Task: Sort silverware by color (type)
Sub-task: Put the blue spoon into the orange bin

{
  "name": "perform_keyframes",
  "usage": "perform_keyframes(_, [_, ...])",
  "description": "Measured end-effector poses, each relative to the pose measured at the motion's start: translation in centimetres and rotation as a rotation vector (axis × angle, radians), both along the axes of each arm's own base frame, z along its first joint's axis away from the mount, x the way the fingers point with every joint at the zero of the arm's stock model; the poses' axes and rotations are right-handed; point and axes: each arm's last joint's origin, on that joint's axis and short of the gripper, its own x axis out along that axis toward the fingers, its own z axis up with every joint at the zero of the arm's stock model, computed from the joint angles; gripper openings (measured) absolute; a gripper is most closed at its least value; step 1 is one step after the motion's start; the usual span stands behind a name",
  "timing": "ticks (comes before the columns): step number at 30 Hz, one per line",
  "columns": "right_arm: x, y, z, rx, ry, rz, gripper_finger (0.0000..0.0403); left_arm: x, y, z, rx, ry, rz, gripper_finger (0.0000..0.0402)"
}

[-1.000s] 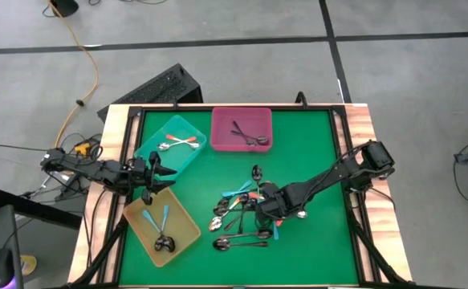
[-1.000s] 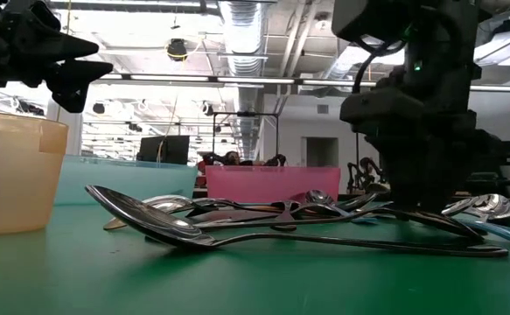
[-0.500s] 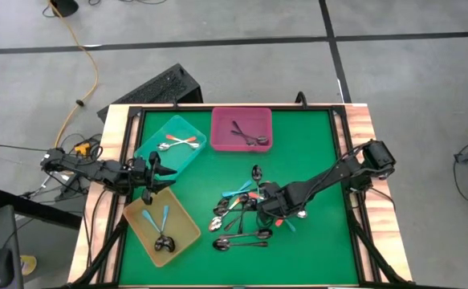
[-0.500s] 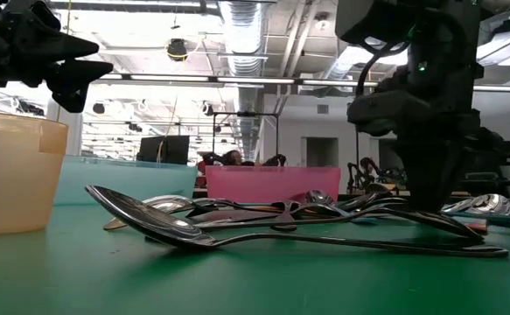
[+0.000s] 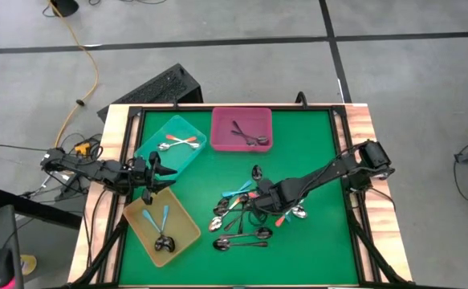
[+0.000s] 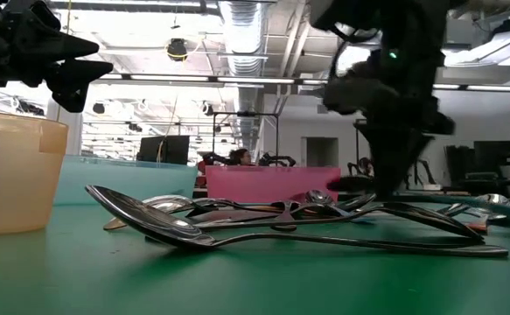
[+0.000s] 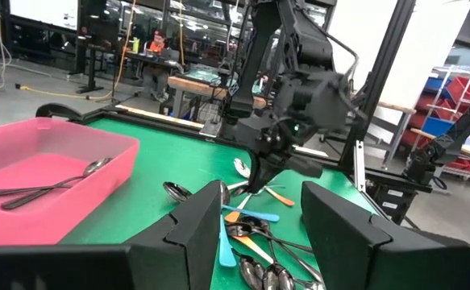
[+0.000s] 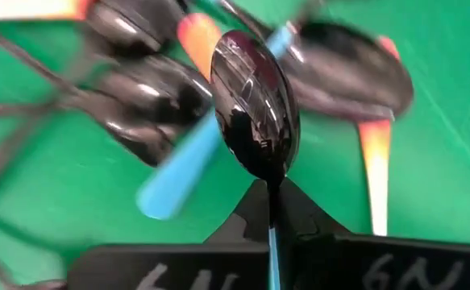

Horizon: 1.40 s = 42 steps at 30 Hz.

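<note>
The silverware is a pile of small spoons (image 5: pixel 242 218) with blue, orange-red or dark handles, lying on the green table right of centre. My right gripper (image 5: pixel 258 198) hovers over the pile, shut on a blue-handled spoon whose shiny bowl (image 8: pixel 255 105) sticks out past the fingertips. My left gripper (image 5: pixel 152 178) hangs open above the table's left side, between the teal tray (image 5: pixel 173 144) and the yellow tray (image 5: pixel 161 229), with nothing between its fingers (image 7: pixel 210 225). My right gripper pinches the spoon's blue handle (image 8: pixel 271 242) between its two fingers, just behind the bowl's neck. The fingers point almost straight down and lie across the handle. The spoon is lifted a little above the pile, bowl (image 6: pixel 355 184) foremost.
The teal tray holds orange-handled spoons (image 5: pixel 179 143), the pink tray (image 5: pixel 242 128) at the far middle holds dark spoons, and the yellow tray holds blue-handled spoons (image 5: pixel 157 218). Bare green table lies along the near edge and at the far right.
My right gripper has shut on a blue-handled spoon in the pile. It has then risen with it and shifted toward the table's far edge, so the spoon now hangs clear above the other spoons.
</note>
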Motion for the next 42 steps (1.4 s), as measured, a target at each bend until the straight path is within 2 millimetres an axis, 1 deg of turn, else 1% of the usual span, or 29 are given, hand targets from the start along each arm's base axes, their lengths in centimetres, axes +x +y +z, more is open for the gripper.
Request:
perform_keyframes(4, [1.4, -0.6, 1.5, -0.055, -0.074, 0.067, 0.0006, 0.0, 0.0, 0.0, 0.000, 0.000, 0.003, 0.0158])
perform_keyframes(7, [3.1, -1.5, 2.7, -0.090, -0.186, 0.150, 0.0006, 0.0, 0.0, 0.0, 0.000, 0.000, 0.007, 0.0158])
perform_keyframes(11, [5.8, -3.1, 4.1, -0.127, -0.428, 0.259, 0.0007, 0.0, 0.0, 0.0, 0.000, 0.000, 0.009, 0.0158])
perform_keyframes(14, [7.6, -4.5, 5.6, -0.126, -0.639, 0.331, 0.0007, 0.0, 0.0, 0.0, 0.000, 0.000, 0.009, 0.0158])
perform_keyframes(16, [8.5, -5.4, 6.6, -0.136, -0.765, 0.359, 0.0007, 0.0, 0.0, 0.0, -0.001, 0.000, 0.015, 0.0158])
perform_keyframes(19, [9.4, -6.6, 8.2, -0.173, -0.950, 0.344, 0.0007, 0.0, 0.1, 0.0, -0.019, -0.005, 0.047, 0.0158])
perform_keyframes(22, [10.0, -6.7, 10.2, -0.247, -1.144, 0.424, 0.0007, 0.0, 0.2, 0.1, -0.022, -0.006, 0.070, 0.0158])
perform_keyframes(26, [10.1, -5.7, 12.4, -0.354, -1.394, 0.593, 0.0007, 0.0, 0.3, 0.1, -0.020, -0.008, 0.088, 0.0158])
perform_keyframes(28, [10.6, -5.2, 12.6, -0.386, -1.554, 0.686, 0.0008, 0.0, 0.3, 0.1, -0.013, -0.008, 0.096, 0.0158])
perform_keyframes(30, [10.9, -4.9, 12.2, -0.352, -1.694, 0.784, 0.0008, 0.0, 0.3, 0.1, -0.011, -0.008, 0.106, 0.0158])
perform_keyframes(32, [11.9, -5.0, 11.5, -0.320, -1.814, 0.783, 0.0008, 0.0, 0.3, 0.1, -0.012, -0.011, 0.110, 0.0158])
perform_keyframes(34, [12.7, -5.4, 10.4, -0.247, -1.871, 0.748, 0.0008, -0.1, 0.3, 0.1, -0.014, -0.014, 0.113, 0.0158])
perform_keyframes(36, [14.3, -5.8, 9.2, -0.169, -1.908, 0.742, 0.0008, -0.1, 0.3, 0.1, -0.014, -0.014, 0.114, 0.0158])
perform_keyframes(40, [17.3, -6.1, 7.3, 0.056, -1.911, 0.816, 0.0008, -0.1, 0.3, 0.1, -0.015, -0.015, 0.114, 0.0158])
perform_keyframes(42, [18.5, -5.9, 7.0, 0.152, -1.899, 0.856, 0.0008, -0.1, 0.3, 0.1, -0.015, -0.015, 0.116, 0.0158])
